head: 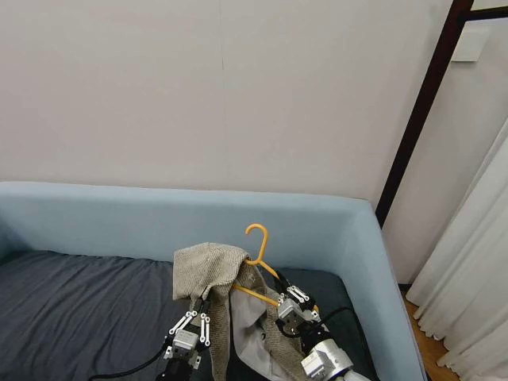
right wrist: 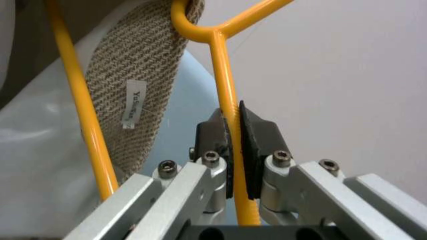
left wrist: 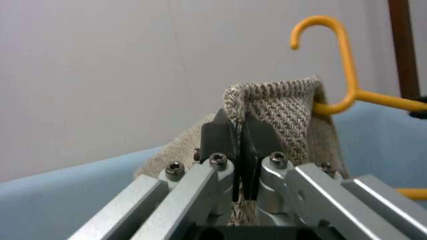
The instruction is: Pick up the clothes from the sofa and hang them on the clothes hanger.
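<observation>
Left pincer (left wrist: 238,135) clamped tight on the beige woven knit garment (head: 208,266), right pincer (right wrist: 233,130) clenched around the yellow-orange hanger (right wrist: 224,75), up over the light-blue sofa (head: 119,214).

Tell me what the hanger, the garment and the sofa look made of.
Hanger, clamped in the right gripper: smooth, glossy yellow rod, likely plastic or coated wire. Garment, pinched by the left gripper: coarse beige-brown weave, probably wool or a blend. Sofa: matte blue upholstery, fabric-like.

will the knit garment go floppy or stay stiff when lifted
Likely floppy: the knit garment hangs in folds where the left gripper pinches it. Probably light: the thin hanger in the right gripper carries part of it.
</observation>
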